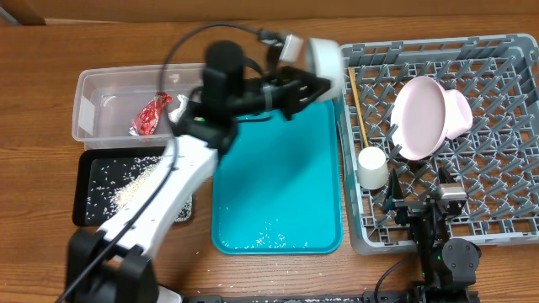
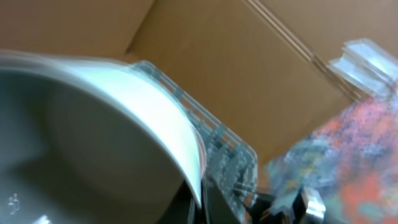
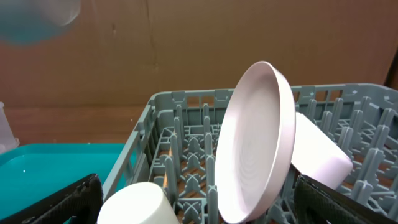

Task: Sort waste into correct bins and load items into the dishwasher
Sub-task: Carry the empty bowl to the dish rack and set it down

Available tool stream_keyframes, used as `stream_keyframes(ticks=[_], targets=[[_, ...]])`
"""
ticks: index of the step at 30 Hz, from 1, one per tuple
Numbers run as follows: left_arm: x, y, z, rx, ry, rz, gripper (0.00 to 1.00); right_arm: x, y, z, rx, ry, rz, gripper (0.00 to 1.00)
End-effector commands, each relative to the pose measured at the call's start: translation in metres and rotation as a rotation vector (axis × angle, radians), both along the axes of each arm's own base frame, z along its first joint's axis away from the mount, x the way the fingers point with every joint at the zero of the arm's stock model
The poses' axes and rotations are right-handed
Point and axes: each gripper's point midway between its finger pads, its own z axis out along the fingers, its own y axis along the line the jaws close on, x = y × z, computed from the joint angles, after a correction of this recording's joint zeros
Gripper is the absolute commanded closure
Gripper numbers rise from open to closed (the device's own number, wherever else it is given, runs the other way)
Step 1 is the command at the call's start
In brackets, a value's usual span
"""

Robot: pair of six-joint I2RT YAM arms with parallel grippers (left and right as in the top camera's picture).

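A: Off-white bowl (image 2: pixel 124 124) clamped in left gripper (image 1: pixel 313 84), over dish rack's (image 1: pixel 505 223) far-left corner, not racked yet.
B: In rack already?
A: Plate (image 1: pixel 418 118), pink cup (image 1: pixel 459 114), white cup (image 1: pixel 373 168), chopsticks (image 1: pixel 358 101). Right gripper (image 1: pixel 418 206) apart, empty, at rack's near edge.
B: Waste?
A: Left of rack: red wrapper (image 1: pixel 152 114) in clear tub (image 1: pixel 84 101), rice bits (image 1: pixel 126 189) in black tray (image 1: pixel 84 210). Few bits on teal tray (image 1: pixel 278 168).

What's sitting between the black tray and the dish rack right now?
Only the teal serving tray, rice bits on its near edge, per the overhead view. The left gripper holds the off-white bowl above its far corner.
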Motion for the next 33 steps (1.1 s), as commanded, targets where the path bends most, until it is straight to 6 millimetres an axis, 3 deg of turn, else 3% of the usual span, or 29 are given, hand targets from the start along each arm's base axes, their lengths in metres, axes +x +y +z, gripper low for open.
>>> stream_keyframes(ticks=[1,8,17,23,29,33], targets=[[0.03,-0.032,-0.027,-0.15,0.327,0.102,0.96,0.0,-0.002,-0.002,-0.001,-0.004,-0.008,0.0],[0.051,-0.081,-0.081,-0.297,0.485,0.005,0.95,0.0,-0.002,-0.002,-0.001,-0.004,-0.008,0.0],[0.047,-0.129,-0.102,-0.28,0.403,-0.194,0.94,0.0,-0.002,-0.002,-0.001,-0.004,-0.008,0.0],[0.038,-0.135,-0.109,-0.241,0.375,-0.231,0.93,0.0,-0.002,-0.002,-0.001,-0.004,-0.008,0.0],[0.031,-0.14,-0.13,-0.168,0.419,-0.243,0.93,0.0,-0.002,-0.002,-0.001,-0.004,-0.008,0.0],[0.035,-0.135,-0.132,-0.164,0.428,-0.237,0.77,0.0,-0.002,-0.002,-0.001,-0.004,-0.008,0.0]])
